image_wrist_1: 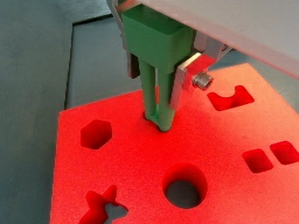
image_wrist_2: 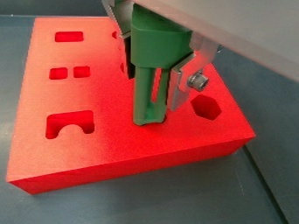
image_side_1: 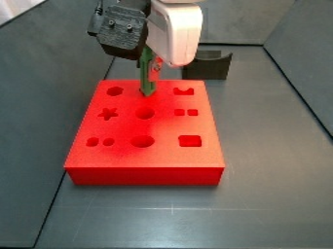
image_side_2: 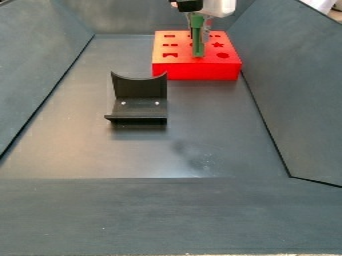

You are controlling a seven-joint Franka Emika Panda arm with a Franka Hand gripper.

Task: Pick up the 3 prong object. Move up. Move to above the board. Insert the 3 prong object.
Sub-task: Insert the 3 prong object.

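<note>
My gripper (image_wrist_1: 158,79) is shut on the 3 prong object (image_wrist_1: 156,44), a slim green post with a wider cap, held upright between the silver fingers (image_wrist_1: 187,72). It also shows in a wrist view (image_wrist_2: 152,52). Its lower end meets the top of the red board (image_wrist_1: 122,162), between the hexagon hole (image_wrist_1: 93,133) and the arch-shaped hole (image_wrist_1: 230,98). The three small holes are hidden under it. In a side view the gripper (image_side_1: 146,68) stands over the board's (image_side_1: 166,128) back row with the post (image_side_1: 146,83) on it. I cannot tell how deep the prongs sit.
The dark fixture (image_side_2: 136,98) stands on the floor in front of the board (image_side_2: 201,68), and shows behind it in a side view (image_side_1: 208,63). Dark sloping walls (image_side_2: 47,100) ring the floor. A round hole (image_wrist_1: 184,185) and star hole (image_wrist_1: 105,203) lie nearby.
</note>
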